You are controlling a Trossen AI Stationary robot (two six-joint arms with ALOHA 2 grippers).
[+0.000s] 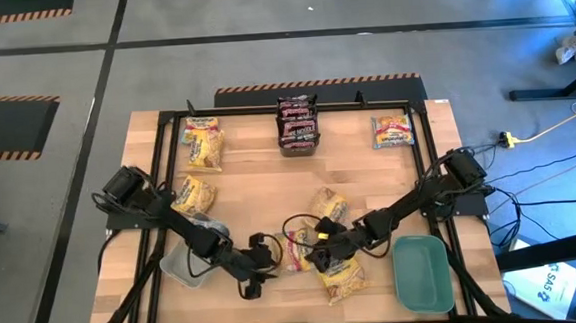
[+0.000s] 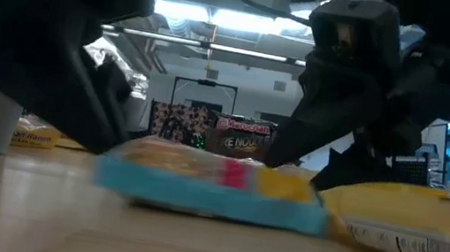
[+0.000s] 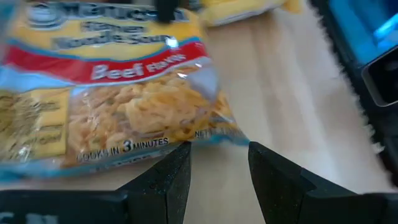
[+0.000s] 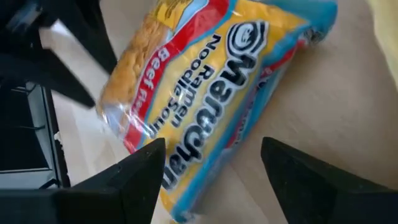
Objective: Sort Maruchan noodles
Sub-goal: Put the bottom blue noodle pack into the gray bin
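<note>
High view: left gripper [image 1: 265,266] and right gripper [image 1: 313,250], both with fingers spread, flank a beef packet [image 1: 295,249] lying flat on the table [image 1: 269,183].

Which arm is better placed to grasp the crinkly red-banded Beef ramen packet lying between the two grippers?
Probably the right. The left gripper is open with one edge of the crinkly red-banded Beef ramen packet just beyond its fingertips. The right gripper, also open, faces the packet's broad printed face.
</note>
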